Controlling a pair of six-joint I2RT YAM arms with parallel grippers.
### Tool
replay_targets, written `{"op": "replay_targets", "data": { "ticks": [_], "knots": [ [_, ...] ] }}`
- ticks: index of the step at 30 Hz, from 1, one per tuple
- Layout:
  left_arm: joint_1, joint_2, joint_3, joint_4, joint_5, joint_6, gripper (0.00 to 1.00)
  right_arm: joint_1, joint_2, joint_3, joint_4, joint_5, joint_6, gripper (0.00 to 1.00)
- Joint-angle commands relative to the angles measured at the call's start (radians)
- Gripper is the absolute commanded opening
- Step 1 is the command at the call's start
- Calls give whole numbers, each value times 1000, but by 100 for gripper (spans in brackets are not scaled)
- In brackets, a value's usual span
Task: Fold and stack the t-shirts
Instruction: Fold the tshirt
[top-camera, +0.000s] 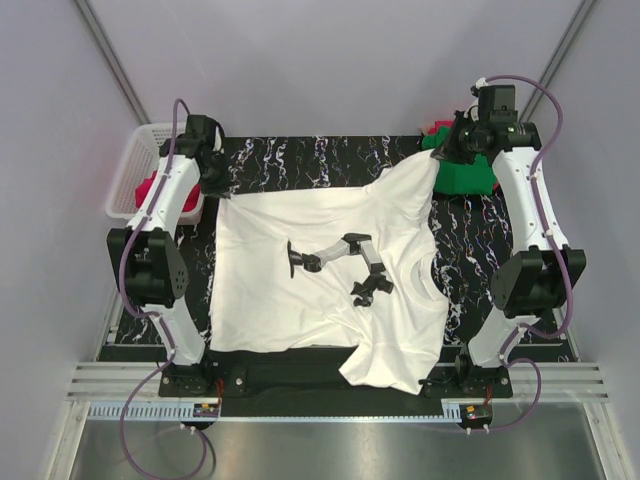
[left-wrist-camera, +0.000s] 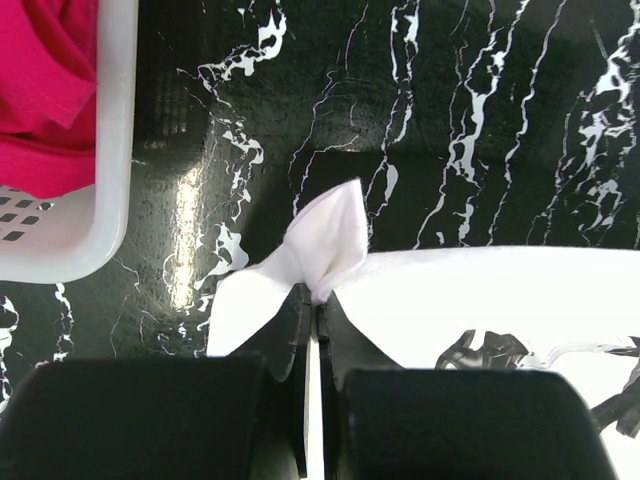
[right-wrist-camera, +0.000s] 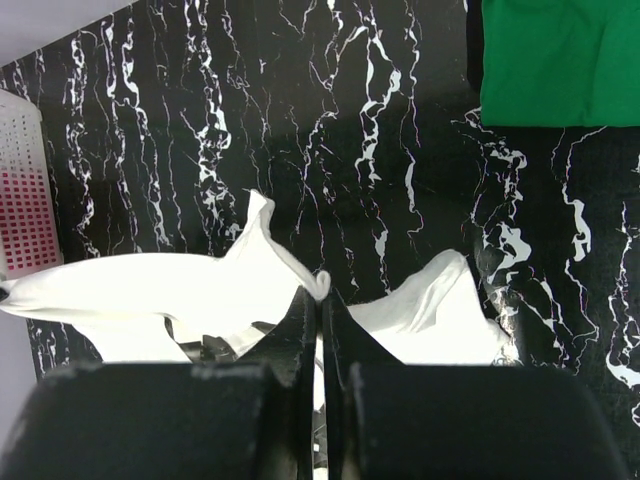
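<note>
Left gripper (left-wrist-camera: 315, 300) and right gripper (right-wrist-camera: 320, 305) each pinch the one white shirt (top-camera: 320, 290); one green shirt (right-wrist-camera: 560, 60) far right, one pink shirt (left-wrist-camera: 45, 80) far left.

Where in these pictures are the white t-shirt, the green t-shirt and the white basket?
white t-shirt (top-camera: 250, 280), top external view, plain cloth near the hem
green t-shirt (right-wrist-camera: 560, 60), right wrist view, middle of its cloth
white basket (left-wrist-camera: 115, 120), left wrist view, its rim
</note>
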Motion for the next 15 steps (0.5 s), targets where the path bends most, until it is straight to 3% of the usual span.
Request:
{"op": "replay_targets", "data": {
  "ticks": [1,9,15],
  "knots": [
    [2,-102,4,26,-6,22,0,7,-22,85,8,27,-18,0],
    [2,-178,-57,50,-13,29,0,6,-31,122,-1,41,1,0],
    [2,-149,-74,55,27,25,0,6,-54,113,-9,52,10,0]
  ]
}}
